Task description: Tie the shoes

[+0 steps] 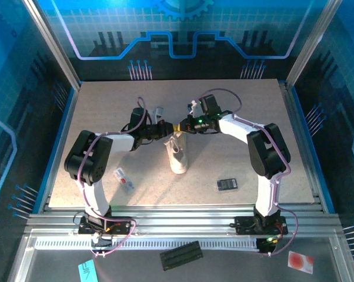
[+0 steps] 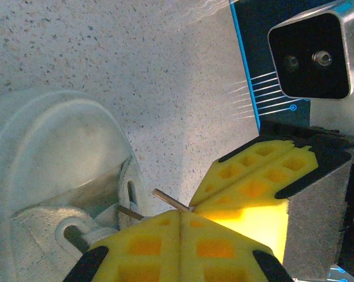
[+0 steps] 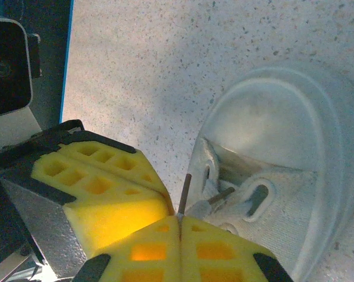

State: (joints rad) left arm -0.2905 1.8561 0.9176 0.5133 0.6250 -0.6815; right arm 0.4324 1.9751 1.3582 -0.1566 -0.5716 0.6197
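Note:
The white shoe [image 1: 178, 155] lies mid-table, toe toward the back wall. Both grippers meet tip to tip just above its far, laced end. My right gripper [image 1: 181, 126] [image 3: 180, 218] is shut, and a brown lace tip [image 3: 184, 192] sticks out of the seam between its pads. My left gripper [image 1: 168, 128] [image 2: 181, 214] is also shut, its yellow pads pressed flat together. A second lace tip [image 2: 130, 212] runs from the eyelets to the edge of its pad; I cannot tell whether it is pinched. The shoe's toe cap [image 2: 53, 147] [image 3: 283, 129] sits behind the pads.
A small black device [image 1: 227, 184] lies on the table to the near right of the shoe. A flat white-and-red packet [image 1: 124, 178] lies to the near left, beside the left arm. Blue panels wall the table's back and sides.

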